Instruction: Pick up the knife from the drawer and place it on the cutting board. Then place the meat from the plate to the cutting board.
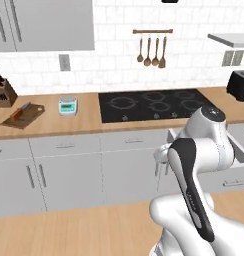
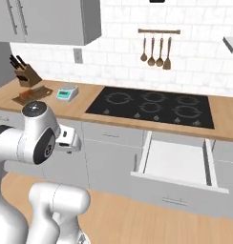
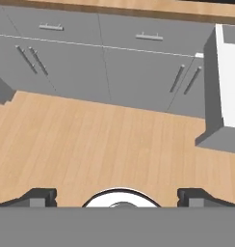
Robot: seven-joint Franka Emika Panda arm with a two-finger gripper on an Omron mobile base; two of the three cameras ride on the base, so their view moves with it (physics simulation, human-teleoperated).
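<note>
Right now the knife [image 1: 20, 111] lies on the cutting board [image 1: 23, 116] at the far left of the wooden countertop [image 1: 54, 125], its orange-brown handle toward the front edge and the blade pointing back and to the right, away from the knife block [image 1: 3, 91]. In the right base view the same board [image 2: 32, 95] sits just in front of the block [image 2: 24, 71], with a small teal kitchen scale [image 2: 67, 92] beside it on the side nearer the black cooktop [image 2: 152, 106].

The drawer [image 2: 178, 163] stands pulled out below the cooktop's right end, its plain white inside bare and its light grey front panel facing the room. From the left it shows as an open box [image 1: 239, 147] partly hidden behind the robot's arm.

The gripper [image 3: 117, 197] hangs in front of the grey cabinet doors [image 3: 138, 72], well away from the board and off to the left of the open drawer [image 3: 225, 82]. It looks down at the wooden floor [image 3: 90, 144]. Its fingertips [image 3: 40, 197] are spread far apart at the bottom corners of the hand view, with nothing between them.

Four wooden utensils [image 1: 152, 51] hang from a rail on the white tiled wall above the cooktop, and a black toaster [image 1: 240, 85] sits at the right end of the counter. I cannot make out the meat or the plate from here.
</note>
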